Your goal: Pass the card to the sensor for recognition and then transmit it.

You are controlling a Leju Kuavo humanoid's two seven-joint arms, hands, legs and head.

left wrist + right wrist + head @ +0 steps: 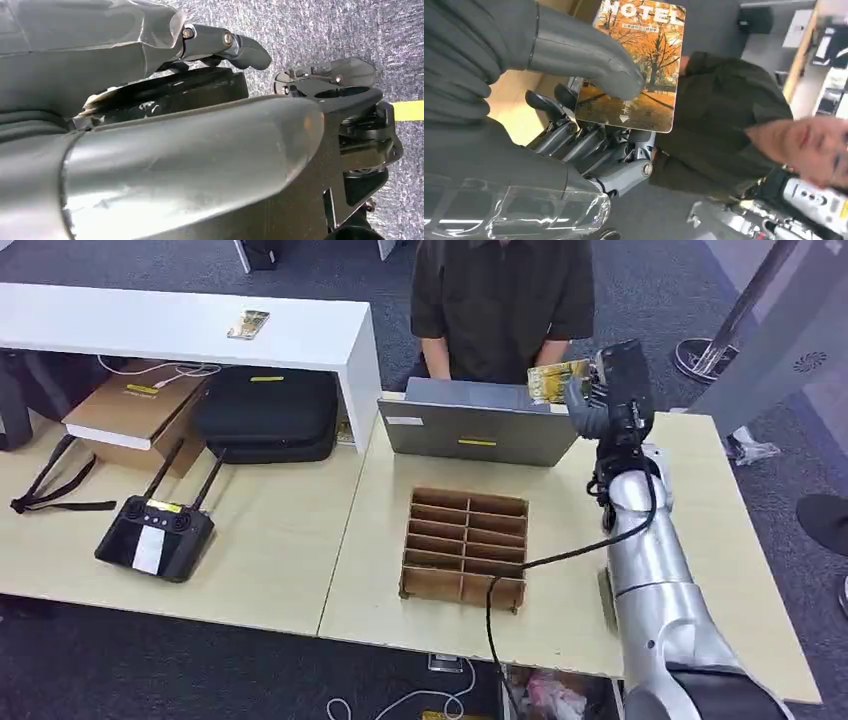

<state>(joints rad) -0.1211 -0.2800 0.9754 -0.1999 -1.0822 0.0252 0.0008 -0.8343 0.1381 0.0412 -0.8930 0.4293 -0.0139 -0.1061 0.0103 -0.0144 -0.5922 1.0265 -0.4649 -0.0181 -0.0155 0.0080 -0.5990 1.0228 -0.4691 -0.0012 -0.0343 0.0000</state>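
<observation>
My right hand (608, 390) is raised over the far side of the table, in front of a person in a dark shirt (503, 300). It pinches an orange hotel card (556, 380) with an autumn tree picture. In the right wrist view the thumb (589, 55) presses on the card (644, 55), with the fingers behind it and the person (724, 125) just beyond. An open grey laptop (478, 422) with a yellow label stands on the table below the card. My left hand (150, 125) hangs over grey carpet, fingers stretched out and holding nothing.
A wooden divided box (465, 545) sits mid-table, with a black cable running past it. A black remote controller (155, 535), a black case (265, 412) and a cardboard box (135, 410) lie to the left. A second card (248, 324) rests on the white shelf (320, 335).
</observation>
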